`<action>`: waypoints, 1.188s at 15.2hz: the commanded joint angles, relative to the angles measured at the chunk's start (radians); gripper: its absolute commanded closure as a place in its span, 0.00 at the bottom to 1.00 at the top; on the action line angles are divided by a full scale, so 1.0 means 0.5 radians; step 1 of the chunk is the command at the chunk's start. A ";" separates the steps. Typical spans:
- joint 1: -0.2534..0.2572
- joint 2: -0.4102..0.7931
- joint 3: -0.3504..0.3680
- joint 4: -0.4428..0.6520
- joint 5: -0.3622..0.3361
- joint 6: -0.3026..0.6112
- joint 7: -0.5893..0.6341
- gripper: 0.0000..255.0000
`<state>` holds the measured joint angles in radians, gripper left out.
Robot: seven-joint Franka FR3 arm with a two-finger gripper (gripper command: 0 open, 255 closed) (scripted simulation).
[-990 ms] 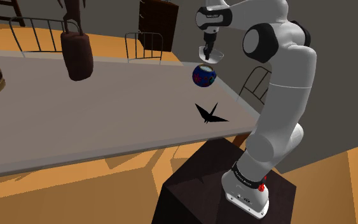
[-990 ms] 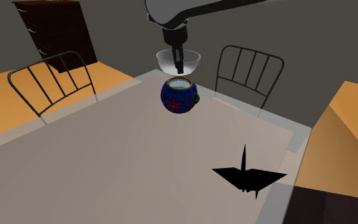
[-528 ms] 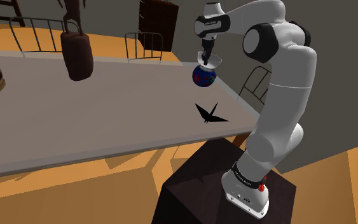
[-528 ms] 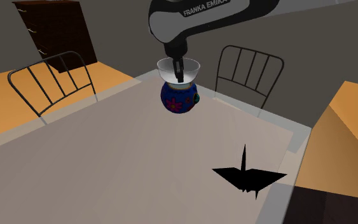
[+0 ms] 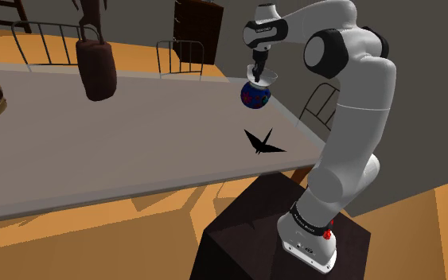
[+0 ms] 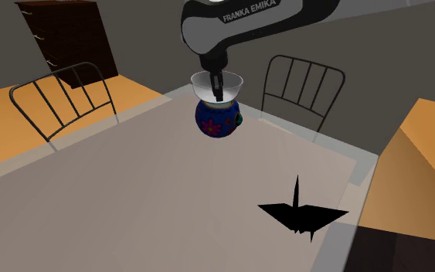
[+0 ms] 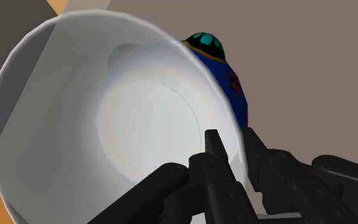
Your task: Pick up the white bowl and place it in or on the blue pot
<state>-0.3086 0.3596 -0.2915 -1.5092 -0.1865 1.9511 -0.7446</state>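
Pinching the wall of the white bowl (image 7: 107, 121), the fingers (image 7: 217, 167) are clamped on its rim, one inside and one outside. The bowl sits squarely over the mouth of the blue pot (image 6: 215, 120), its base seemingly resting in the opening, toward the far side of the desk (image 6: 130, 201) in the second exterior view. The pot therefore lies straight below the fingers, and the next move looks like a release and a vertical lift clear of the rim. A second ago the bowl hung above the pot with a gap between them; half a second ago it was already down, and little has changed since
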 commanded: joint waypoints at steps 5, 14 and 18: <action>0.000 0.000 0.000 0.001 0.000 0.000 0.000 0.00; 0.033 -0.041 0.009 0.189 -0.004 -0.233 -0.004 0.00; 0.033 -0.040 0.009 0.189 -0.004 -0.233 -0.004 0.00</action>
